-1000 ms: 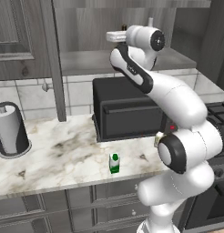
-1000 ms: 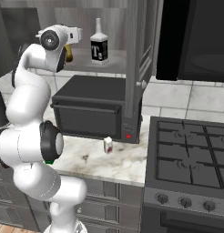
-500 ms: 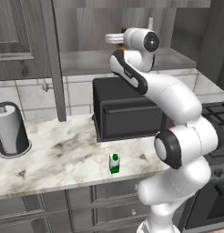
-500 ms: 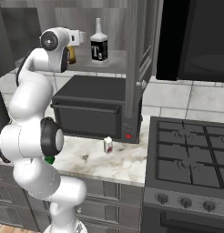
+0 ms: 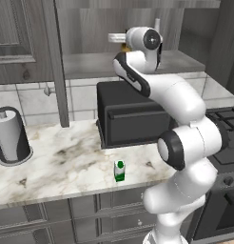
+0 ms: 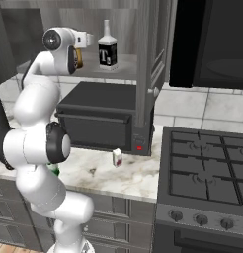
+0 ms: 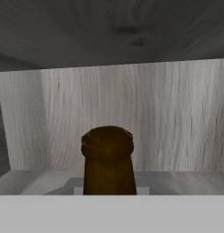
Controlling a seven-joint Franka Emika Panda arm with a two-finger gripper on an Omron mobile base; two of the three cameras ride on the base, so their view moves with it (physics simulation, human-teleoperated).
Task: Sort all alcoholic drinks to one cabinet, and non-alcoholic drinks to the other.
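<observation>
Arm is reaching into the open cabinet (image 6: 124,69), placing the brown beer bottle (image 7: 108,160), fingers clamped on it, near the shelf's middle beside the white "T" bottle (image 6: 107,48); next move likely calls for lowering, then releasing.

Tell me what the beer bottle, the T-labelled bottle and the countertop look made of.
Beer bottle: brown glass by its dark amber tint, though the finish looks fairly dull.
T-labelled bottle: seemingly opaque white glass, solid white neck above a matte black label.
Countertop: marble or a marble-look stone, white with grey-brown veining, lightly polished.
</observation>
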